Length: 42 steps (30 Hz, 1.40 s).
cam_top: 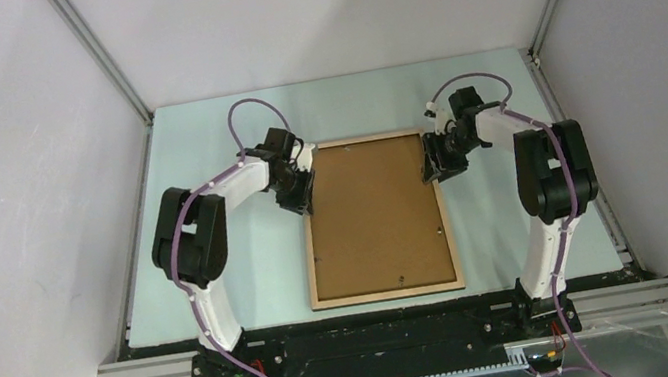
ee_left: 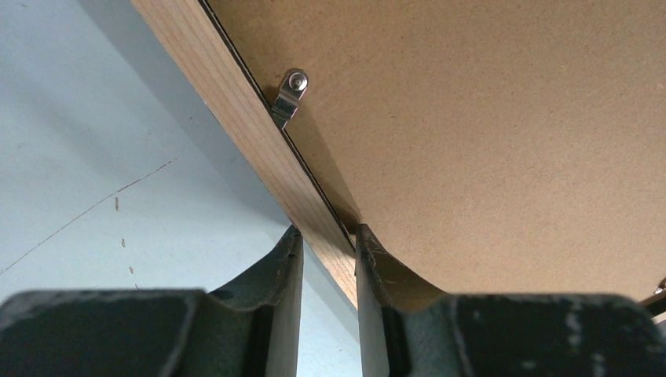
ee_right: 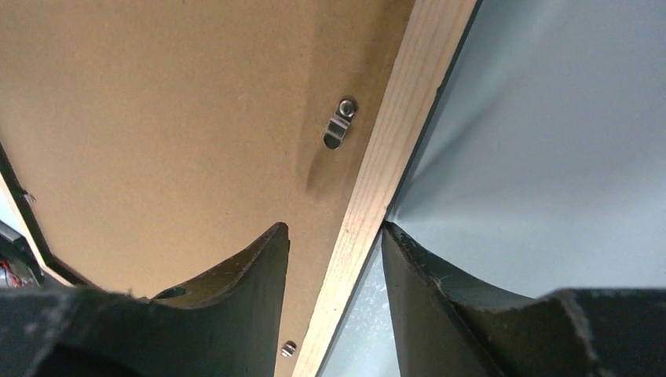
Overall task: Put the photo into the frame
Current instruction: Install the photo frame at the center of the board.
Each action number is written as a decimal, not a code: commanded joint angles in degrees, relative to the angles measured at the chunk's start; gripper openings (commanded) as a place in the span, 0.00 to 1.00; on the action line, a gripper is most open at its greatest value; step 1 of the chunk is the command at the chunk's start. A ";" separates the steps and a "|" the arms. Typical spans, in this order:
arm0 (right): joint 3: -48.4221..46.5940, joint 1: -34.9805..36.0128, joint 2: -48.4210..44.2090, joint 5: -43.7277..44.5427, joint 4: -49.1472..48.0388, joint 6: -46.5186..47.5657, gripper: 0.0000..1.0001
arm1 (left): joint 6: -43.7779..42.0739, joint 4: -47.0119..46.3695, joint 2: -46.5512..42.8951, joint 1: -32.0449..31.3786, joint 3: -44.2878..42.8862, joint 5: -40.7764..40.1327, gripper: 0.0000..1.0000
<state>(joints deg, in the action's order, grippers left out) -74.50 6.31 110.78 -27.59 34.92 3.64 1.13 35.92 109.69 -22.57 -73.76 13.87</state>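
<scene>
The frame (cam_top: 387,293) lies face down in the middle of the tabletop (cam_top: 221,267), light wood back upward. Its short near side sits close to the tabletop's near edge. A brown backing board (cam_top: 374,212) fills the frame, and a small metal clip (ee_left: 287,98) is at its left rail. The left gripper (ee_left: 328,232) is clenched on the left rail near the far left corner, one finger on each side of the wood. The right gripper (ee_right: 336,228) straddles the right rail near the far right corner. It is released, with a gap beside the wood.
</scene>
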 commanded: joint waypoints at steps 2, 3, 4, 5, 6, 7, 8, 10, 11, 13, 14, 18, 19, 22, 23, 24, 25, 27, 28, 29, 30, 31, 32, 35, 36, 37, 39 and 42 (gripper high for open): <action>-6.42 -0.23 1.85 2.59 -2.36 -5.00 0.51 | -1.56 -1.62 3.18 -0.15 -0.33 0.58 0.00; -8.18 -0.24 2.44 2.61 -1.98 -5.28 0.51 | -1.56 -1.57 3.10 -0.12 -0.27 0.51 0.00; -8.85 -0.17 3.44 2.63 -1.52 -5.38 0.51 | -1.57 -1.56 3.04 -0.11 -0.26 0.53 0.00; -10.08 -0.08 3.90 2.81 -1.30 -5.61 0.51 | -1.57 -1.58 3.05 -0.13 -0.25 0.43 0.00; -10.68 0.22 4.72 2.98 -0.91 -5.72 0.51 | -1.57 -1.61 3.02 -0.12 -0.25 0.36 0.00; -11.57 0.43 5.07 3.69 -0.69 -5.87 0.51 | -1.57 -1.57 3.10 -0.11 -0.31 0.23 0.00; -11.95 0.91 5.43 4.17 -0.59 -5.86 0.51 | -1.57 -1.56 3.13 -0.15 -0.32 0.30 0.00; -12.43 1.75 5.76 6.04 -0.53 -5.86 0.50 | -1.57 -1.58 3.28 -0.16 -0.32 0.43 0.00; -12.51 2.15 5.76 7.66 -0.54 -5.80 0.50 | -1.57 -1.61 3.28 -0.12 -0.31 0.45 0.00; -12.34 2.81 5.62 9.79 -0.55 -5.69 0.49 | -1.57 -1.59 3.29 -0.11 -0.29 0.53 0.00; -12.03 3.31 5.53 10.30 -0.51 -5.60 0.49 | -1.52 -1.61 3.26 -0.11 -0.30 0.59 0.00; -10.16 5.11 4.90 14.13 -0.78 -5.74 0.48 | -1.57 -1.62 3.10 -0.16 -0.26 0.63 0.00; -9.62 5.42 4.85 15.15 -0.89 -5.68 0.48 | -1.57 -1.59 3.12 -0.17 -0.25 0.63 0.00; -8.77 6.41 4.92 17.40 -1.25 -5.88 0.49 | -1.57 -1.57 3.02 -0.11 -0.32 0.63 0.00; -8.46 6.51 4.90 18.26 -1.43 -6.07 0.49 | -1.57 -1.61 3.00 -0.15 -0.31 0.63 0.00; -8.05 6.57 4.84 18.71 -1.76 -6.33 0.49 | -1.57 -1.59 3.03 -0.16 -0.26 0.59 0.00; -7.82 6.59 4.82 19.44 -1.95 -6.44 0.49 | -1.57 -1.62 2.97 -0.14 -0.26 0.57 0.00; -7.06 6.48 4.00 19.62 -2.62 -6.71 0.49 | -1.57 -1.56 2.98 -0.13 -0.25 0.50 0.00; -6.47 6.38 3.69 19.48 -3.22 -6.93 0.49 | -1.57 -1.60 2.92 -0.16 -0.25 0.47 0.00; -6.15 6.31 3.09 19.48 -3.51 -7.09 0.49 | -1.57 -1.62 2.95 -0.18 -0.20 0.51 0.00; -5.32 6.24 2.62 19.49 -4.35 -7.23 0.48 | -1.57 -1.57 2.98 -0.15 -0.24 0.47 0.00; -4.92 6.24 1.79 19.50 -4.82 -7.32 0.48 | -1.57 -1.57 2.98 -0.13 -0.24 0.46 0.00; -4.44 6.25 1.40 19.51 -5.53 -7.50 0.48 | -1.57 -1.56 2.99 -0.11 -0.20 0.50 0.00; -3.86 6.13 0.02 19.42 -6.19 -7.92 0.47 | -1.57 -1.56 3.06 -0.11 -0.22 0.48 0.00; -3.43 6.07 -0.32 19.29 -6.54 -8.11 0.47 | -1.57 -1.56 3.05 -0.15 -0.24 0.46 0.00; -3.09 5.88 -1.19 18.95 -7.14 -8.21 0.47 | -1.57 -1.56 3.02 -0.18 -0.20 0.42 0.00; -2.58 5.76 -2.06 18.71 -7.48 -8.35 0.48 | -1.57 -1.61 3.08 -0.13 -0.14 0.25 0.00; -2.28 5.47 -2.90 18.20 -7.50 -8.36 0.51 | -1.63 -1.61 3.21 -0.19 -0.16 0.30 0.00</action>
<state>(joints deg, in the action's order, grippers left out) -77.65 12.16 110.85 -9.30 27.70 -3.77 1.54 36.18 109.86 -22.48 -74.02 13.96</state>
